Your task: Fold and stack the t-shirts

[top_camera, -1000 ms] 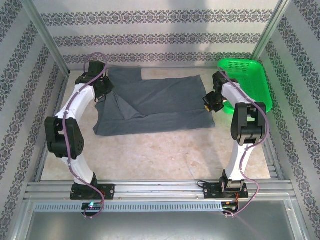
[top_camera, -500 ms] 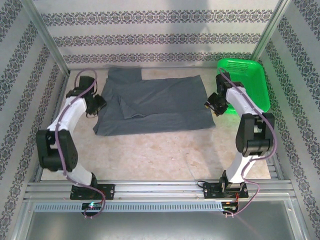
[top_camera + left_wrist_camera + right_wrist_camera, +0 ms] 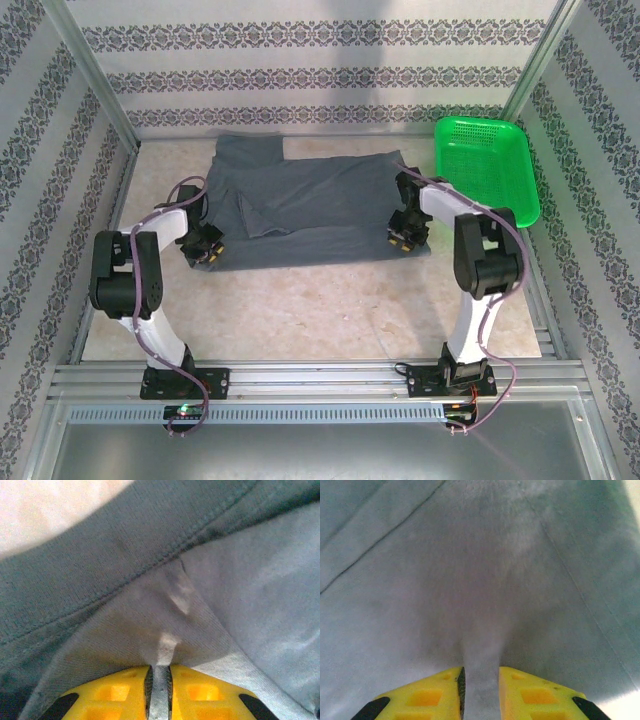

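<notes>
About to grip both near corners of the mostly spread t-shirt on the table, with left gripper closing on cloth and right gripper still partly open over it, only beginning the folding, stacking not yet started.

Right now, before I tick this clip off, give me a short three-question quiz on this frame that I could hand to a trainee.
1. True or false: the green basket at the far right of the table holds no cloth.
2. What is the left gripper closing on? A. the basket's rim. B. a fold of the t-shirt. C. nothing.
3. In the top view, at which corner of the t-shirt does the right gripper sit?
Key: 1 true; 2 B; 3 the near right corner.
</notes>
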Tool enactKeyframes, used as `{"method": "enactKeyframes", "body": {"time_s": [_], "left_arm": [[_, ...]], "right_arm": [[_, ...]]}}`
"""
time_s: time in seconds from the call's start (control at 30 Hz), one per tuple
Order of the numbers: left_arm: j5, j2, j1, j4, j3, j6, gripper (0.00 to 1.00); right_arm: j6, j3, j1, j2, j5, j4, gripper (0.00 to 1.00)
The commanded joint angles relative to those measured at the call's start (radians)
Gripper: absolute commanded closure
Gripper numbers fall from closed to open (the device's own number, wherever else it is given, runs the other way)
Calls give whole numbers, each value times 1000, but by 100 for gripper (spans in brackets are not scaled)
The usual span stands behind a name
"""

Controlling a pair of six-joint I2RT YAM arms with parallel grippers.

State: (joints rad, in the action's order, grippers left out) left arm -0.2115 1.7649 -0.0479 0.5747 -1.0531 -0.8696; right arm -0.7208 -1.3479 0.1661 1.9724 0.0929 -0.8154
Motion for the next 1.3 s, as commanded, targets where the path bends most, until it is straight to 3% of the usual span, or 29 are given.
{"method": "enactKeyframes", "body": {"time_s": [0.0, 0.3, 0.53, 0.6, 0.67, 0.73, 0.83, 0.97, 1.03, 1.27], "left_arm": [[95, -3, -6, 53, 39, -31, 82], [140, -207, -48, 105, 269, -29, 83], [159, -394, -90, 166, 400, -52, 83], [162, -434, -91, 172, 394, -58, 78], [182, -476, -84, 199, 349, -75, 67], [198, -516, -60, 214, 291, -104, 58], [149, -525, -1, 184, 222, -158, 54], [11, -465, 109, 105, 197, -254, 52], [-18, -431, 164, 60, 202, -301, 51], [72, -298, 249, 152, 143, -283, 46]], "right_arm": [[39, -44, 9, 47, -39, -96, 73], [8, 201, 67, -98, -41, -98, 71], [-56, 360, 154, -235, 35, -72, 69], [-65, 370, 174, -276, 50, -59, 68], [-57, 348, 184, -323, 36, -62, 64], [-37, 314, 197, -383, 19, -52, 60], [12, 271, 221, -455, 48, 6, 52], [47, 250, 231, -470, 248, 160, 50], [36, 237, 239, -456, 292, 191, 51], [-10, 203, 251, -443, 295, 211, 51]]}}
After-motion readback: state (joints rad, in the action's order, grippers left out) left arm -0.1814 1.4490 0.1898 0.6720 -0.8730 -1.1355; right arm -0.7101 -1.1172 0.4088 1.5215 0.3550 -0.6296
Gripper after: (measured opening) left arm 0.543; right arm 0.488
